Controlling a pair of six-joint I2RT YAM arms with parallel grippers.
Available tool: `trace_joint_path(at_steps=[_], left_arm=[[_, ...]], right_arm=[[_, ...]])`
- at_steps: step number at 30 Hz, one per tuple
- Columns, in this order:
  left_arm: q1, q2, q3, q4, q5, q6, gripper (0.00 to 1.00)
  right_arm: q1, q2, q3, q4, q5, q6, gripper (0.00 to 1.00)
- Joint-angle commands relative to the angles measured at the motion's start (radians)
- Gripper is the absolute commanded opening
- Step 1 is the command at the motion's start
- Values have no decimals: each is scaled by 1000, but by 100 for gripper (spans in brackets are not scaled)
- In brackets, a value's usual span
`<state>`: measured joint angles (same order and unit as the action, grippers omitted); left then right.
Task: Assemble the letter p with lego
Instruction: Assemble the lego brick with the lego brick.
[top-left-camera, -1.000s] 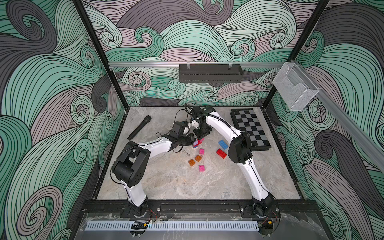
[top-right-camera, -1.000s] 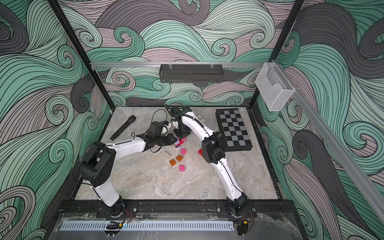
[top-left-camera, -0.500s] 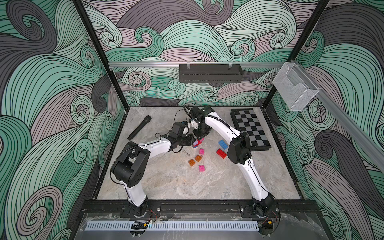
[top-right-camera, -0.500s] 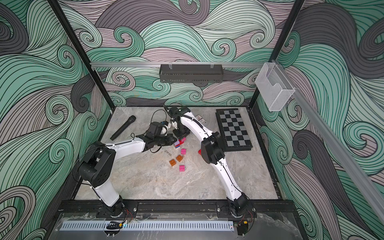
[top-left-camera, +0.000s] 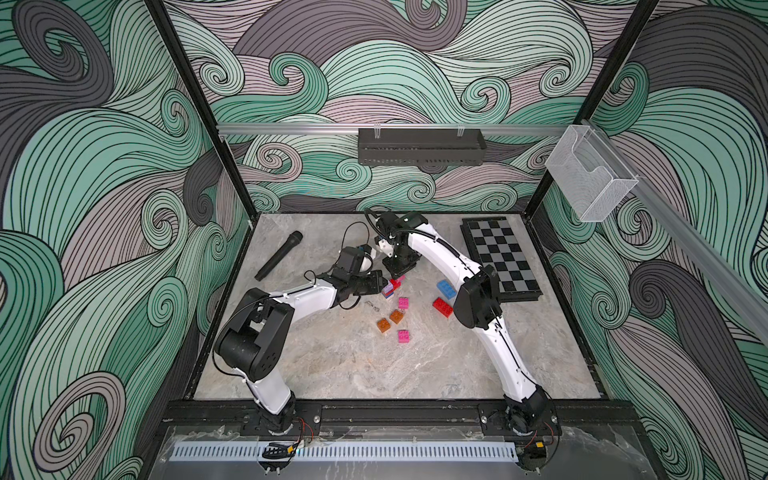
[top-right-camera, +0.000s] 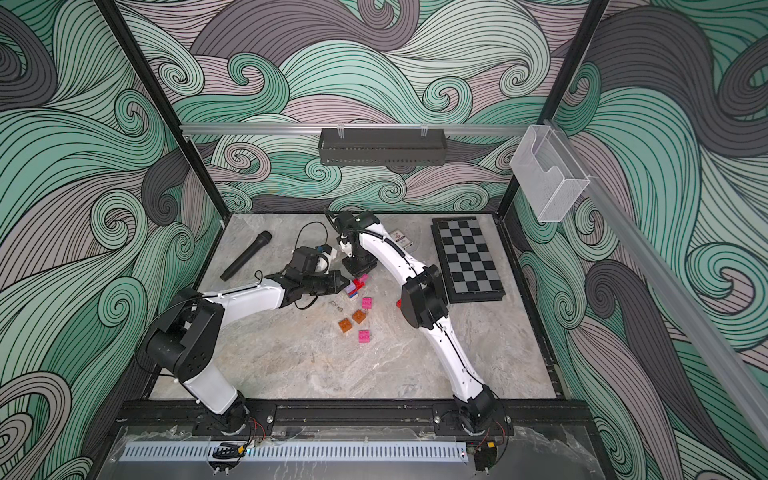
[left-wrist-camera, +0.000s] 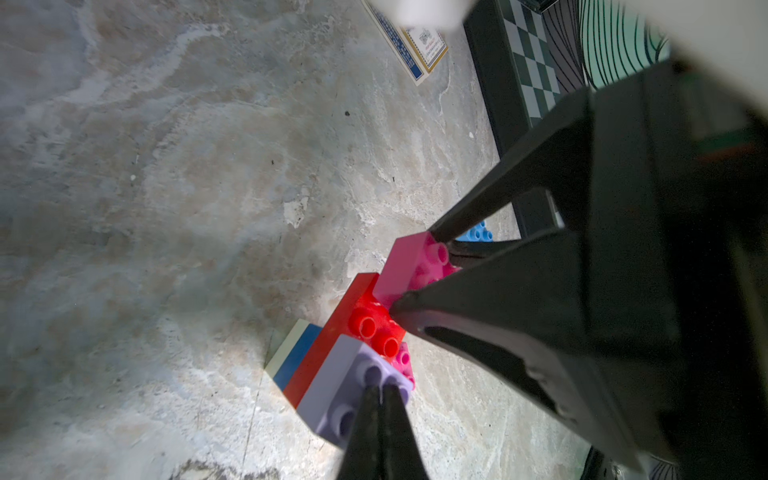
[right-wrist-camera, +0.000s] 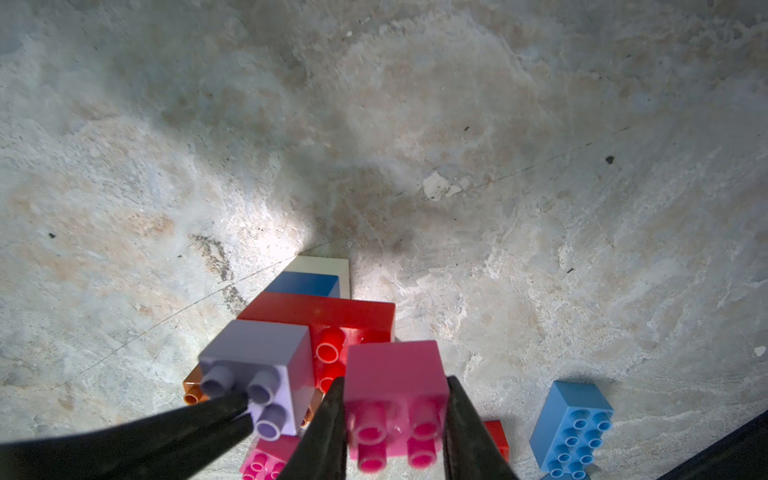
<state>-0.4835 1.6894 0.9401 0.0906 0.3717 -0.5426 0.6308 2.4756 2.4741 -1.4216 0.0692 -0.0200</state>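
Right gripper (right-wrist-camera: 393, 384): pinching pink brick (right-wrist-camera: 395, 365) over free end of red brick (right-wrist-camera: 316, 309), 2 o'clock of lilac brick (top-left-camera: 387, 287). Red's long axis roughly 8-to-2. Left gripper (left-wrist-camera: 380, 392): pressed together, tips on lilac studs. Whole stack (top-right-camera: 354, 289) near table (top-left-camera: 332, 365) centre. Next, likely: straight press down; right arm nearer.

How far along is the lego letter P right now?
Done: a white, blue and red stack carries a lilac brick. In hand: the right gripper clamps a pink brick at the stack's other end, seating unclear; the shut left gripper rests on the lilac brick. Left: six loose bricks lie on the table, so the P looks unfinished.
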Motion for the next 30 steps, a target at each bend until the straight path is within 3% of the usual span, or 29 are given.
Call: trace_joint_path(at_steps=[1, 21, 30], left_arm=[[9, 12, -28, -94, -15, 18, 0], [12, 53, 8, -121, -7, 10, 0], [12, 55, 6, -121, -1, 10, 0]], right_arm=[[-2, 18, 20, -22, -11, -12, 21], [14, -16, -79, -22, 28, 0, 21], [13, -6, -28, -22, 30, -3, 21]])
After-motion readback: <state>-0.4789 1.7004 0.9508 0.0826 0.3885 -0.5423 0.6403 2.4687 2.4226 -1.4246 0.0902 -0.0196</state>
